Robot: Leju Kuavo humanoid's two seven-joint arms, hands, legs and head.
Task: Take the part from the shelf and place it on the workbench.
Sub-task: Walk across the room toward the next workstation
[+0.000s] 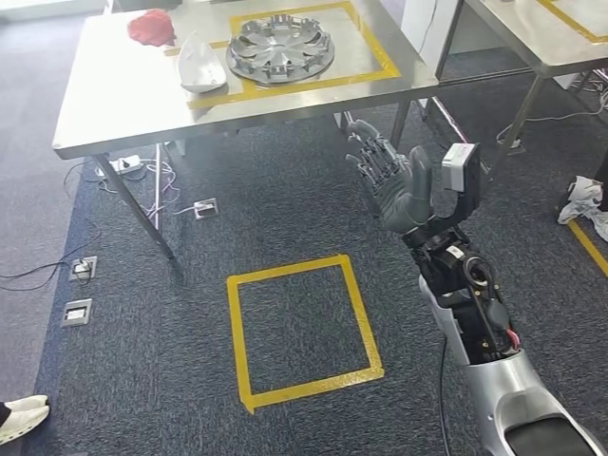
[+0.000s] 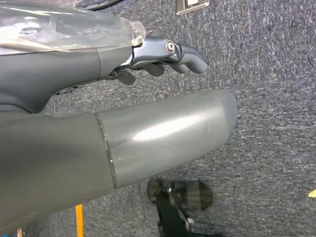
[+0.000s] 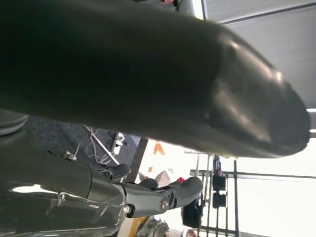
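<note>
1. our left hand [image 2: 111,133] hangs over the carpet, fingers loosely extended, holding nothing.
2. our right hand [image 1: 392,178] is raised before the workbench [image 1: 101,104], fingers spread and empty, likely free after a release.
3. the part [image 1: 281,47], a silver wheel cover, lies flat inside the yellow tape frame [image 1: 372,47], so we judge the placing done; a white piece [image 1: 199,65] and a red cloth [image 1: 150,27] lie beside it.

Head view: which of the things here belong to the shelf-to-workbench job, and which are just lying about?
Job:
- workbench, with its yellow taped square
- silver wheel cover, inside that square
- right hand, raised, holding nothing
- left hand, holding nothing

Lying about:
- white part, overlapping the tape's edge
- red cloth
- floor tape square
- cables
</note>
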